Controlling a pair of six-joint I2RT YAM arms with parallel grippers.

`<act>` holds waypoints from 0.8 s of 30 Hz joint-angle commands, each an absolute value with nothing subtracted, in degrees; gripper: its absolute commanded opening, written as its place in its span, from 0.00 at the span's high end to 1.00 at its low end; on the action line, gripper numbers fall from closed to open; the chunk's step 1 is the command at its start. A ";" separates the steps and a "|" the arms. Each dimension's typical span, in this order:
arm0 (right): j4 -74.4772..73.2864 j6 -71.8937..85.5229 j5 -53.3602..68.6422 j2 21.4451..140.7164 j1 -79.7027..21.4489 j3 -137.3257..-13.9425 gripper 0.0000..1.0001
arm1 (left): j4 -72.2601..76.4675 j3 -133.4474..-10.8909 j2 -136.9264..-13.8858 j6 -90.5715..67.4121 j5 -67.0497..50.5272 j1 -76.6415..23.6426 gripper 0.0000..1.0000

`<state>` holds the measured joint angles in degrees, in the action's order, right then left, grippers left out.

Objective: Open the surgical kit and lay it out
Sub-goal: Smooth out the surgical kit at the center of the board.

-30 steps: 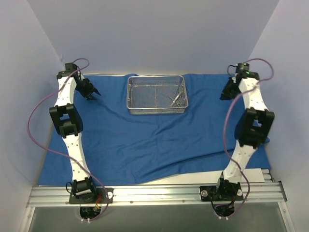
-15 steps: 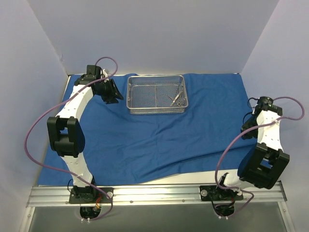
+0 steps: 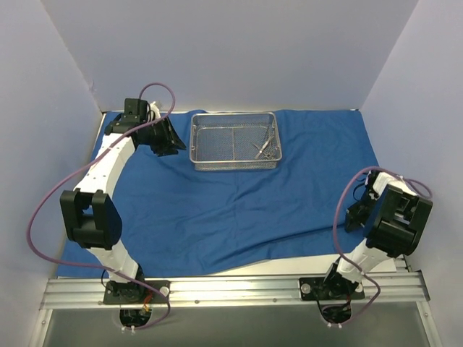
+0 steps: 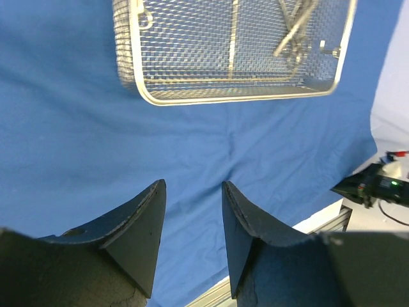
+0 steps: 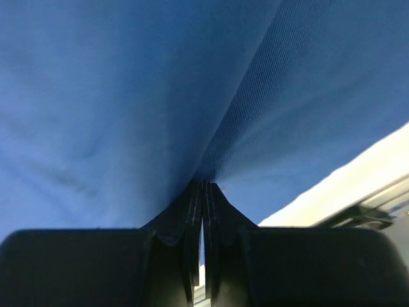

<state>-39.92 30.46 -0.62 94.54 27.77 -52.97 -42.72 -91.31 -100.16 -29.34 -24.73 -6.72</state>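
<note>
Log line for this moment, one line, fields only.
cloth: unfolded | left gripper: open, over cloth near tray | right gripper: shut on cloth, near-right edge | tray: on cloth, instruments inside

left end effector (image 4: 192, 185) half-open; right end effector (image 5: 203, 185) pinching blue cloth (image 5: 96, 96)

Three plain, pale lavender-white walls box the scene in. The back wall (image 3: 231, 50) rises beyond the left pincer (image 3: 170, 142), the left wall (image 3: 36, 144) stands on that pincer's outer side, and the right wall (image 3: 434, 108) runs just outside the right pincer (image 3: 356, 217). Nearer than the right pincer, a strip of white surface (image 3: 304, 266) meets a silver aluminium rail (image 3: 231, 288). A flat grey panel (image 3: 231, 325) lies nearer than the rail. The light is soft and even, brightest along the foot of the back wall.
</note>
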 commanded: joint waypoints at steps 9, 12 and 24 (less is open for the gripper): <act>-48.91 43.14 -24.58 101.69 27.17 -53.87 1.00 | -42.71 -93.08 -97.73 -26.89 -24.87 -6.94 0.51; -53.85 45.96 -26.36 97.32 26.98 -54.58 1.00 | -42.54 -93.34 -98.00 -27.16 -25.22 -6.94 0.51; -44.41 33.76 -10.11 93.31 16.70 -65.30 1.00 | -44.03 -94.39 -98.26 -27.69 -24.78 -6.77 0.51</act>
<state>-48.49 37.74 -14.09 88.64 17.12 -64.36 -43.79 -91.55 -98.80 -28.03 -24.67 -7.03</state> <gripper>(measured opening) 0.026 0.491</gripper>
